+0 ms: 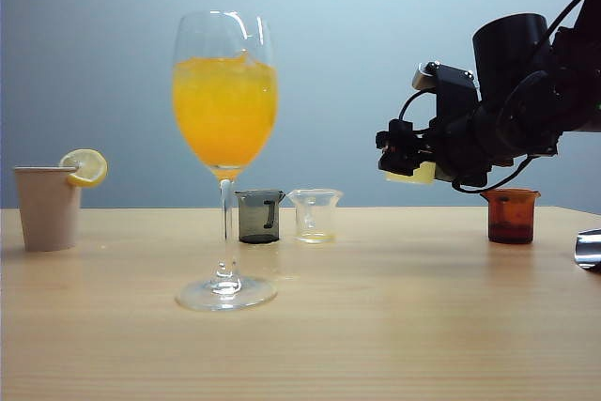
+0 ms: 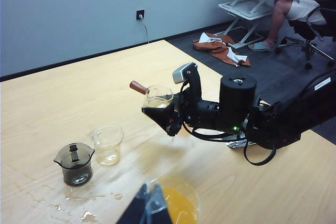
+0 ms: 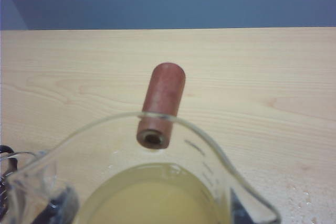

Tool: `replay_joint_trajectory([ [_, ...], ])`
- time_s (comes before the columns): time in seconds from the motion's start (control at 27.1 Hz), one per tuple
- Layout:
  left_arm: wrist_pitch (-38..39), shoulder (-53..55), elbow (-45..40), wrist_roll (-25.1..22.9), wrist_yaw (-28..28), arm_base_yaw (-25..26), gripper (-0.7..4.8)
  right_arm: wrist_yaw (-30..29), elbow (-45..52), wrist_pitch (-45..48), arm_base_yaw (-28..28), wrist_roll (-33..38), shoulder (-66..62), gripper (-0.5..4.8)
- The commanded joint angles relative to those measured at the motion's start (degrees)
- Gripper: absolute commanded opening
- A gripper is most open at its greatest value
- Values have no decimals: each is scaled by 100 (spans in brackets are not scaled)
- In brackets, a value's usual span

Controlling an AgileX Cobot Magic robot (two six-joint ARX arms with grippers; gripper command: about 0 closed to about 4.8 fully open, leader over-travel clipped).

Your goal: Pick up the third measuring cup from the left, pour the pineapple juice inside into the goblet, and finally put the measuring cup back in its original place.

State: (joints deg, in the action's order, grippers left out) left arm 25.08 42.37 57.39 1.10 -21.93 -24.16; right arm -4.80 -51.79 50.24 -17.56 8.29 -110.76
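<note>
My right gripper (image 1: pixel 406 159) hangs in the air to the right of the goblet (image 1: pixel 225 138), shut on the third measuring cup (image 1: pixel 419 173). The small clear cup (image 3: pixel 210 150) is held about level, its reddish-brown stub handle (image 3: pixel 161 103) pointing away from the wrist. Pale yellow pineapple juice (image 3: pixel 152 198) fills its bottom. The tall stemmed goblet holds deep orange drink and stands on the table left of centre. In the left wrist view the right gripper (image 2: pixel 164 111) carries the cup (image 2: pixel 157 96) well away from the goblet (image 2: pixel 181 203). My left gripper (image 2: pixel 149 188) hovers high, well clear of the goblet's rim, its dark fingers together.
A dark grey cup (image 1: pixel 259 216) and a clear cup (image 1: pixel 315 215) stand behind the goblet's foot. An amber-brown cup (image 1: pixel 511 216) sits at the right, under the right arm. At far left is a paper cup (image 1: pixel 47 208) with a lemon slice. Spilled drops (image 2: pixel 84 214) wet the table.
</note>
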Motion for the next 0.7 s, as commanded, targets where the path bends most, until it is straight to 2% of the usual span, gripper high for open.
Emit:
replay_joint_trajectory([
  [0.04,-81,-17,42,-2,-39,9,-5,-149,-15,140,-4,4,96,197],
  [0.22,-81,-17,42,-4,-39,9,-5,-297,-17,76,-9,4,304,196],
  [0.33,-81,-17,42,-4,-39,9,-5,-304,-17,-13,-9,4,511,154],
  [0.44,-83,-17,42,-4,-39,9,-5,-339,-17,-245,-9,4,802,146],
  [0.7,-83,-17,42,-4,-39,9,-5,-984,-17,-682,-13,9,1410,147],
])
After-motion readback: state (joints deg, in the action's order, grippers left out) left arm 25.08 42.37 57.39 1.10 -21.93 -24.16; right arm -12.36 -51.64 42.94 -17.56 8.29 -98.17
